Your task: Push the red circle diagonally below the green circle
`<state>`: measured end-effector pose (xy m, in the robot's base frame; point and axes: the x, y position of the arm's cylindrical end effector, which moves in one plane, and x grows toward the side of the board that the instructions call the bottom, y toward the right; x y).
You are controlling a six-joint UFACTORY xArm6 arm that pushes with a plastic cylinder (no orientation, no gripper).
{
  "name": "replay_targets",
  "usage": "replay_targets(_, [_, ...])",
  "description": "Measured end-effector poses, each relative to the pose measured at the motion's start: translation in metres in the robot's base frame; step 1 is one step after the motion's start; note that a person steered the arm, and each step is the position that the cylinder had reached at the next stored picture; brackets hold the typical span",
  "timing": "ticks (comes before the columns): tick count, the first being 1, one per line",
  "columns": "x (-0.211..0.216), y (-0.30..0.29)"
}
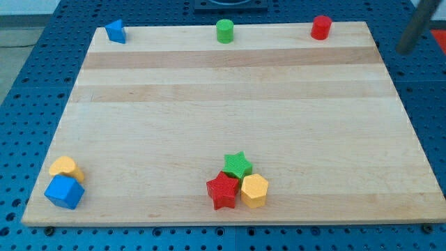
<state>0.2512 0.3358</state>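
Note:
The red circle (321, 27) stands at the board's top edge, towards the view's right. The green circle (224, 31) stands at the top edge near the middle, well to the red circle's left. My rod shows blurred at the view's top right, and my tip (404, 50) is off the board's right edge, to the right of and slightly below the red circle. It touches no block.
A blue triangular block (116, 31) sits at the top left corner. A green star (237, 165), a red star (223, 191) and a yellow hexagon (254, 191) cluster at the bottom middle. A yellow block (65, 168) and a blue cube (64, 192) sit at the bottom left. The wooden board (230, 104) lies on a blue pegboard.

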Motion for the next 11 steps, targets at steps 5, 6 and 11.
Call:
replay_targets(5, [-0.057, -0.157])
replay_targets(6, [-0.045, -0.181])
replay_targets(11, [0.062, -0.175])
